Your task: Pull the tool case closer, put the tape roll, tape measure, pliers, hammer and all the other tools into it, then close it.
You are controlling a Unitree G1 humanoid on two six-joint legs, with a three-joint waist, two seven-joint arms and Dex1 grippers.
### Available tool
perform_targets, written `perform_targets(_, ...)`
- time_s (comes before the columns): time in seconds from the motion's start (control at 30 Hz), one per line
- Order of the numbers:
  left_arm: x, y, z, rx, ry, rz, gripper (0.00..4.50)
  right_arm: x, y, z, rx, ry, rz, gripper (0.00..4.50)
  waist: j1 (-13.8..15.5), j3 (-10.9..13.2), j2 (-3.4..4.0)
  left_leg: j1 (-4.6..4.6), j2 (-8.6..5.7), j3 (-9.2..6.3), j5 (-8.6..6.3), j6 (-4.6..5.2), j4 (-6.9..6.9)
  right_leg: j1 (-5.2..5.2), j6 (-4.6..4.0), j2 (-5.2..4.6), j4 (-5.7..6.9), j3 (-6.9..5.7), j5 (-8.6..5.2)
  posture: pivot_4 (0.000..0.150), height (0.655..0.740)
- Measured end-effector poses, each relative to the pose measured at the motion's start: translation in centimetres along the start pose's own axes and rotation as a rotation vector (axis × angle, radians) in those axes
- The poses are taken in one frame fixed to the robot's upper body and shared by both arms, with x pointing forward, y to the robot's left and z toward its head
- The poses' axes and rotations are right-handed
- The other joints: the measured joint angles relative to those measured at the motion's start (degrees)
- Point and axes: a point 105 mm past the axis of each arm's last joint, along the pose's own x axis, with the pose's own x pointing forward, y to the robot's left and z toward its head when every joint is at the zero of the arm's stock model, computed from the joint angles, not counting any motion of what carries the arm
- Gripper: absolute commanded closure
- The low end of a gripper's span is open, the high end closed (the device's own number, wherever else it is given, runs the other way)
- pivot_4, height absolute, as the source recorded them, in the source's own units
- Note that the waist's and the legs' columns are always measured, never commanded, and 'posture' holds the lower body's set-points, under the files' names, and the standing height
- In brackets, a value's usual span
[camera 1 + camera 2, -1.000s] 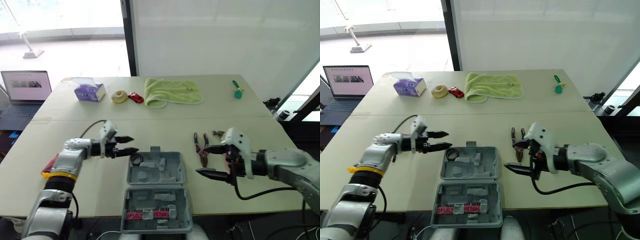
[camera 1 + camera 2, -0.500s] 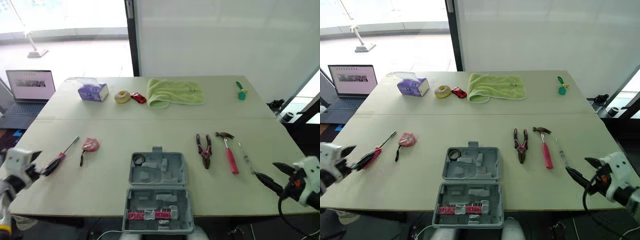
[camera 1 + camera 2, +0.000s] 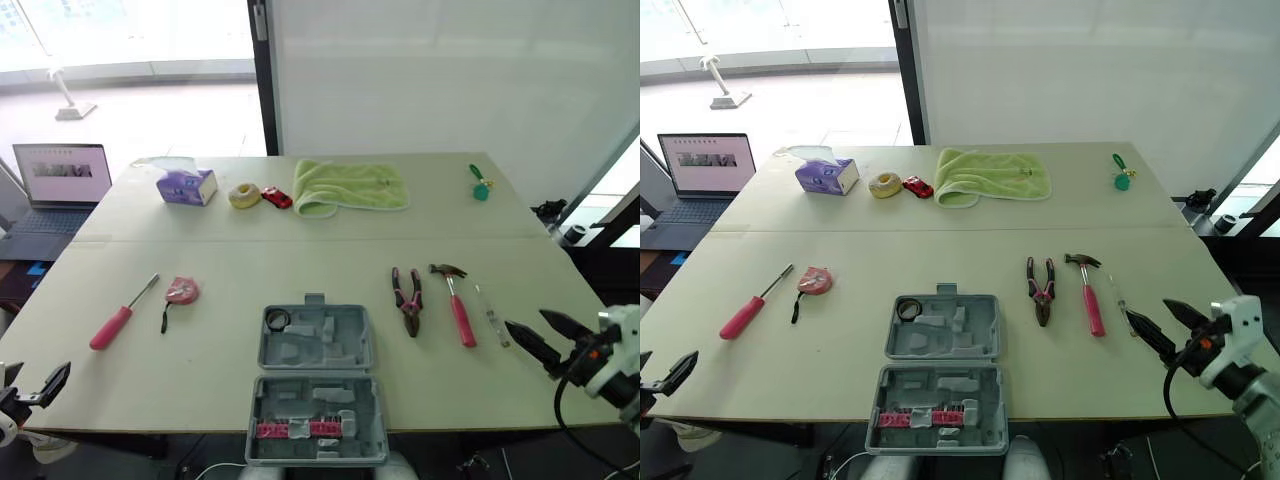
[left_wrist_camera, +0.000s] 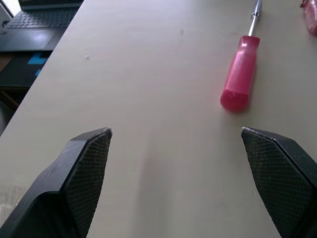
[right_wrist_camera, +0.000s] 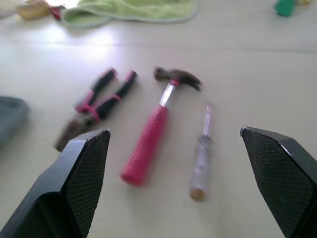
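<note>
Grey plastic tool case (image 3: 315, 385) lies open at mid near edge of desk (image 3: 300, 255); lid half is toward desk centre, w/ black tape roll (image 3: 275, 319) in its left far corner pocket. Pink bit strip in the near half; any lettering too small to read. Print on purple tissue box (image 3: 184, 186) and laptop (image 3: 60, 175) screen, off the left edge, also unreadable.

Left of case: pink tape measure (image 3: 181, 291), then pink-handled screwdriver (image 3: 112, 326) nearer left edge. Right of case: pliers (image 3: 407, 297), hammer (image 3: 456, 303), clear-handled screwdriver (image 3: 490, 313), side by side, apart. Along far edge: tissue box, cream ring (image 3: 243, 194), red toy car (image 3: 272, 196), green towel (image 3: 348, 186), small green item (image 3: 479, 184) toward far right corner.

Nothing lies btwn grippers and tools. Left gripper (image 4: 176, 130) low at near left corner, fingers wide apart, empty, aimed at pink screwdriver handle. Right gripper (image 3: 524, 318) low at near right corner, fingers apart, empty, aimed at clear screwdriver and hammer.
</note>
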Motion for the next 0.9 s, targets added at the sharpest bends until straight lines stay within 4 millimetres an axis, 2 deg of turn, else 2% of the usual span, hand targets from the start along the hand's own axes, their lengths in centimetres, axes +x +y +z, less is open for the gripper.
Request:
perform_targets(0.07,-0.2,-0.4,0.7,0.025,-0.013,-0.022,0.13,1.9,2.7,3.3,-0.041,0.002,0.171,0.00,-0.6,0.0,-0.01,0.00,0.04,-0.02,0.00,0.00,-0.05,-0.01,-0.01,0.01,0.00,-0.01,-0.01,0.150,0.7367)
perform_targets(0.13,-0.6,-1.1,1.1,0.021,-0.029,-0.041,0.13,3.3,5.1,5.0,-0.079,0.019,0.302,0.00,-0.9,0.0,-0.04,-0.01,0.08,-0.03,0.00,0.00,-0.08,-0.01,-0.02,-0.01,-0.04,-0.01,-0.02,0.150,0.7367)
perform_targets(0.2,-1.5,-2.8,1.1,-0.005,-0.033,-0.082,0.13,5.1,8.4,6.3,-0.106,0.046,0.475,0.00,-1.6,0.0,-0.04,-0.10,0.08,0.10,-0.02,0.00,-0.08,-0.13,-0.03,-0.08,-0.10,0.14,-0.02,0.150,0.7367)
perform_targets(0.33,-3.5,-6.0,0.6,-0.035,-0.023,-0.093,0.13,7.2,13.1,8.0,-0.171,0.077,0.714,0.00,-1.0,0.0,-0.14,-0.57,0.03,0.11,-0.01,0.02,0.06,-0.56,-0.02,-0.06,-0.10,0.12,0.02,0.150,0.7367)
perform_targets(0.47,-4.2,-8.5,1.9,-0.046,-0.067,-0.061,0.13,8.5,16.0,9.1,-0.227,0.112,0.883,0.00,0.3,0.0,-0.18,-0.60,-0.01,0.13,-0.02,0.00,0.27,-0.50,-0.04,-0.05,-0.09,0.07,0.02,0.150,0.7367)
perform_targets(0.6,-3.1,-10.4,2.9,-0.066,-0.090,-0.066,0.13,9.3,17.9,9.4,-0.277,0.144,0.997,0.00,0.8,0.0,-0.20,-0.63,-0.03,0.09,-0.02,0.00,0.37,-0.34,-0.05,-0.03,-0.12,-0.16,0.02,0.150,0.7367)
perform_targets(0.77,-0.4,-12.0,3.4,-0.073,-0.094,-0.090,0.13,9.9,18.5,8.7,-0.283,0.174,1.024,0.00,0.5,0.0,-0.18,-0.63,-0.06,0.11,-0.02,0.01,0.37,-0.40,-0.02,0.01,-0.06,-0.15,0.04,0.150,0.7367)
perform_targets(0.9,4.0,-12.5,4.3,-0.076,-0.096,-0.129,0.13,10.5,18.8,8.4,-0.272,0.184,0.980,0.00,0.5,0.0,-0.19,-0.63,-0.11,0.10,-0.01,0.02,0.43,-0.41,0.13,0.23,0.03,-0.19,0.14,0.150,0.7367)
